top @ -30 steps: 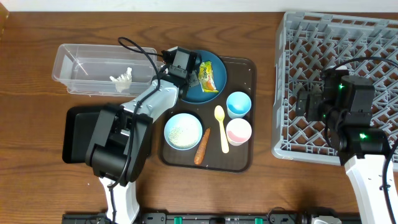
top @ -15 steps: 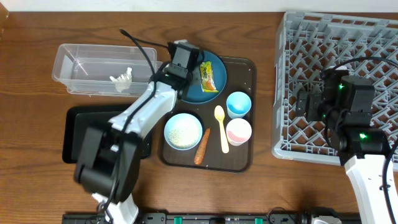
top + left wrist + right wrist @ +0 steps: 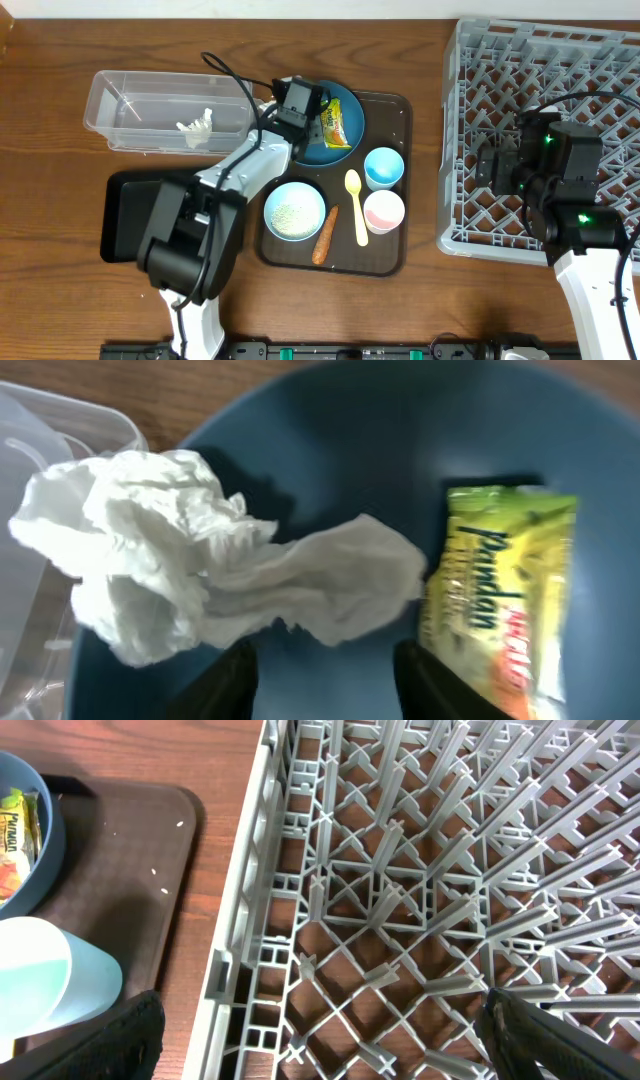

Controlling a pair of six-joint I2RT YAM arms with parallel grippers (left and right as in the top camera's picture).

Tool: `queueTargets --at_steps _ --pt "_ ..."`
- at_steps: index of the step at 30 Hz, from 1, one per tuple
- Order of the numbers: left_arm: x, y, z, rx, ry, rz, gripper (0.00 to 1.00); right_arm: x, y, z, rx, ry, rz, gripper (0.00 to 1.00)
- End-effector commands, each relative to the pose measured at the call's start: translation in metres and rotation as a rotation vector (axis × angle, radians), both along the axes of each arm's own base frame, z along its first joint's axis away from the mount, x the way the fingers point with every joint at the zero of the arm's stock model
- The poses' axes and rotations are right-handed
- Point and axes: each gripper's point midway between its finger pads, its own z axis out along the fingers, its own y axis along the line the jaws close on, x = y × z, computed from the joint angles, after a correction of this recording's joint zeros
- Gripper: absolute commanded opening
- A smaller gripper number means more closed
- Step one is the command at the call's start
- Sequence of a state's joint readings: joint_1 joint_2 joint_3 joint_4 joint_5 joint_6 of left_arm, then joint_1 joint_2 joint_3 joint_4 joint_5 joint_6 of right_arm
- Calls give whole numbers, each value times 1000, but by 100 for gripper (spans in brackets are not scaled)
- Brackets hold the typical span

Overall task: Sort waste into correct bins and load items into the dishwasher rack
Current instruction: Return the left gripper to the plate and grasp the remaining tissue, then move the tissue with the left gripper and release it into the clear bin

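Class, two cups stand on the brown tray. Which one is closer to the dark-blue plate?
The light-blue cup: it stands right beside the dark-blue plate, while the pink cup sits farther from it, in front of the light-blue one.

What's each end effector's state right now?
Left end effector: open, at the tissue on the plate, holding nothing.
Right end effector: open, empty, over the rack.

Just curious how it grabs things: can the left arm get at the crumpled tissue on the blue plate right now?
Probably yes: the left gripper hovers with jaws apart right over the tissue on the plate, nothing between.
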State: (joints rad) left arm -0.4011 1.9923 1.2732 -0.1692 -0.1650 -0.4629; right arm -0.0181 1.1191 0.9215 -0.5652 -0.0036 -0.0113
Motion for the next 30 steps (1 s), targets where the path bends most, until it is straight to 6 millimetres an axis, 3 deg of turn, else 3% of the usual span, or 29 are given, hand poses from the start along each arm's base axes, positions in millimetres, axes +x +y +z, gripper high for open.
queueTargets --at_steps 1,8,14,18,20,24,30 --pt "6 11 -7 41 -16 43 48 2 -4 9 0 -19 -16 99" --pt "12 10 -17 37 -27 45 52 2 -4 9 0 -19 -16 99" --pt "8 11 -33 51 5 44 34 2 -4 9 0 -19 -16 99" --pt "6 12 -37 59 17 40 13 2 -4 9 0 -17 -16 99" --pt "8 11 -35 68 9 23 6 2 -4 8 0 -16 -16 99" --pt "11 11 -26 78 -10 -1 6 2 -4 8 0 -16 -16 99" --pt "12 10 17 66 -68 -18 6 2 -4 8 -1 -16 -16 99"
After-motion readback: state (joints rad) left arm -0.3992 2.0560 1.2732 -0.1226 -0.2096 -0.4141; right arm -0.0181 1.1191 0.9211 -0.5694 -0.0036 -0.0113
